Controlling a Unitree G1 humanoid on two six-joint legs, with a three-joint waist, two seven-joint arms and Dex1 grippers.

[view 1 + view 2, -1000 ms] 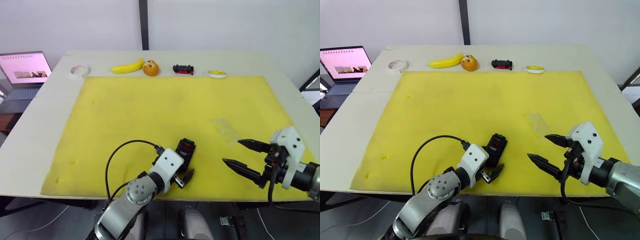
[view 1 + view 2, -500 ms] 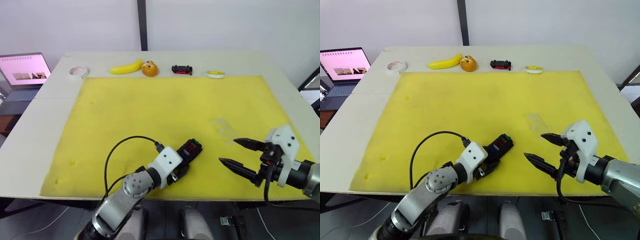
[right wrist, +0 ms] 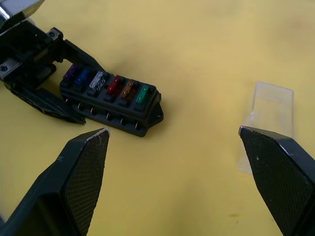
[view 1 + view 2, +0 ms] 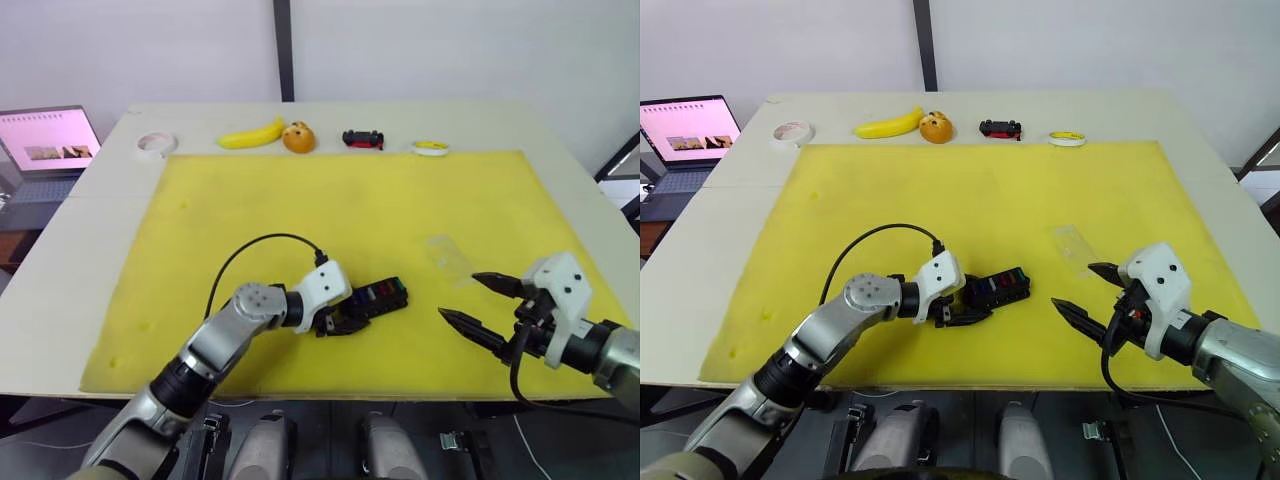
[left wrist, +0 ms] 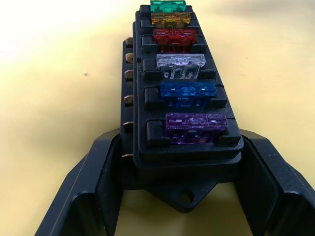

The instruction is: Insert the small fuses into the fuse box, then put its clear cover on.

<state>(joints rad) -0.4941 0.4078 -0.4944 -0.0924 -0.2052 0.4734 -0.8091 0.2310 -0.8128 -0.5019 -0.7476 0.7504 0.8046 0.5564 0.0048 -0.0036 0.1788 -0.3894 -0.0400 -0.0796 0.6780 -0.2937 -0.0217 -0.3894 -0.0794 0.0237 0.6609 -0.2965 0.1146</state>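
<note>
Turned sideways, fuse box (image 4: 372, 297) sits in left claw (image 4: 345, 322).

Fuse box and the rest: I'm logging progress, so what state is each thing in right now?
Fuse box: lying on the yellow mat, six fuses seated, uncovered.
Clear cover: off, lying on the mat apart from the box.
Left gripper: jaws around the box's end.
Right gripper: open, holding nothing.

I count six small fuses (image 5: 180, 73) seated in one fuse box (image 5: 183, 142), held at its near end between my left pincer's (image 5: 181, 196) fingers. One clear cover (image 3: 268, 114) lies just beyond my open right pincer (image 3: 173, 132). Far beyond both: one banana (image 4: 252, 133), one orange (image 4: 299, 137), one toy car (image 4: 363, 139), two tape rolls (image 4: 156, 144).
</note>
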